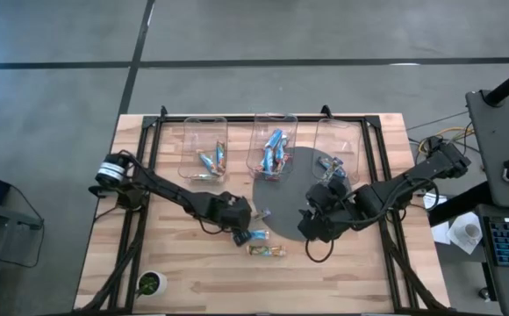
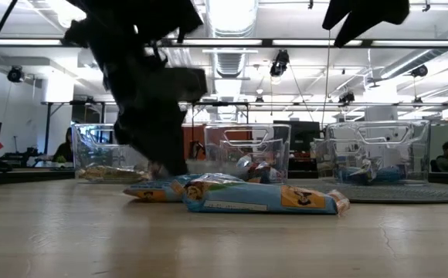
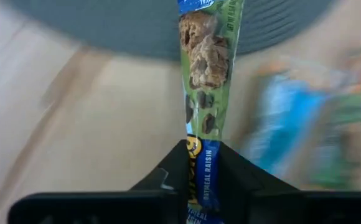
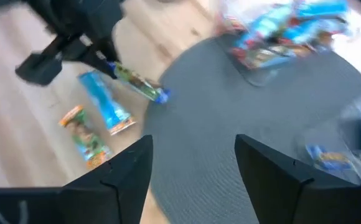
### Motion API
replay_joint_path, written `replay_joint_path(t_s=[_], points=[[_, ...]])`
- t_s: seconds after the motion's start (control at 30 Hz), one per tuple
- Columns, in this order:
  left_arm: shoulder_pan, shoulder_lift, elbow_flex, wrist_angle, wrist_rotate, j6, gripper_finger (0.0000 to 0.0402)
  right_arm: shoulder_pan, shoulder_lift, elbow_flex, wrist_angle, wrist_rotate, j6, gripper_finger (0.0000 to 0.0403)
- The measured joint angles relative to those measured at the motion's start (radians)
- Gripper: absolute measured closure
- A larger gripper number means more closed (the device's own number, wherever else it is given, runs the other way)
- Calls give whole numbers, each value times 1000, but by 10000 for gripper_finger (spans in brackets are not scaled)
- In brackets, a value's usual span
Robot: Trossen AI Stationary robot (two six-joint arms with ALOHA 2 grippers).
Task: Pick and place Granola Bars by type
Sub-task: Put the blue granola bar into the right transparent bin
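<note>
lifting cleanly matters: the left gripper pinches one end of a green foil-wrapped oatmeal raisin granola bar, just above the wooden table near the grey round mat; right gripper hovers, fingers spread.

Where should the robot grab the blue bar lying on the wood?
Probably from straight above, jaws across the narrow middle of the blue bar. It lies flat on the table, long and thin, with a gap to the orange bar beside it. The left gripper holds a green bar; the right gripper is open and free.
</note>
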Motion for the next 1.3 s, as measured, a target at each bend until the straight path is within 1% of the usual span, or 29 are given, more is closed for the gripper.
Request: replay_joint_path(t_s=[0.07,0.13,0.27,0.33,0.4,0.53,0.67,0.8,0.93,1.1,1.2,1.3], points=[[-9,-26,16,42,24,33,372,1,0,0,54,-8,-93,190],[-12,-62,31,75,75,57,374,1,-1,0,120,-11,-201,197],[-4,-135,31,183,253,59,373,1,-13,1,238,-13,-437,214],[6,-167,29,229,336,38,373,6,-14,14,249,-34,-526,220],[11,-200,28,257,374,23,373,6,-14,27,254,-59,-590,225],[19,-247,24,373,396,11,373,7,-14,45,249,-113,-694,229],[30,-280,21,471,406,-2,373,9,-16,67,250,-120,-716,229],[37,-290,14,470,398,-19,373,10,-16,70,246,-87,-724,223],[36,-289,12,461,389,-29,373,10,-16,70,248,-82,-723,213],[42,-288,12,365,343,-6,373,17,-43,70,194,-82,-700,198],[44,-287,11,342,341,-5,374,19,-82,70,174,-82,-689,183],[45,-287,11,382,342,2,374,19,-107,69,189,-82,-696,161]])
